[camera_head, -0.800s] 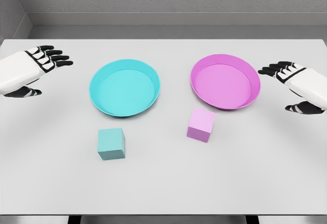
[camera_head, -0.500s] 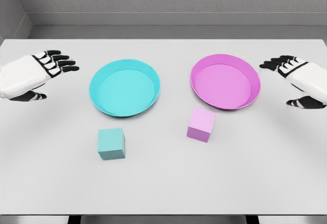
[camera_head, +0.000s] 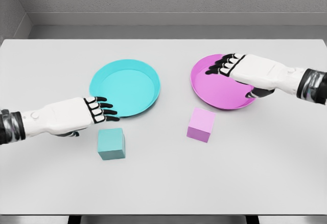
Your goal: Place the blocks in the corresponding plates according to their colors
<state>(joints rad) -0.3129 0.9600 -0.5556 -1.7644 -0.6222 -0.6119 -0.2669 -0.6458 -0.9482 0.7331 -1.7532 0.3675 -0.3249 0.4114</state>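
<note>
A cyan block [camera_head: 111, 143] sits on the white table in front of the cyan plate [camera_head: 115, 70]. A pink block [camera_head: 201, 124] lies in front of the pink plate [camera_head: 225, 101]. My left hand [camera_head: 97, 110] hovers just above and behind the cyan block, fingers spread, holding nothing. Over the pink plate's centre my right hand [camera_head: 227, 68] reaches leftward with fingers extended and empty, hiding part of the plate.
The white table [camera_head: 163, 183] fills the view, with its front edge at the bottom and a grey wall behind. Both forearms stretch in from the sides at mid height.
Both hands have swung inward from the table's sides: the left one down to the cyan block, the right one over the pink plate. Blocks and plates have not moved.
</note>
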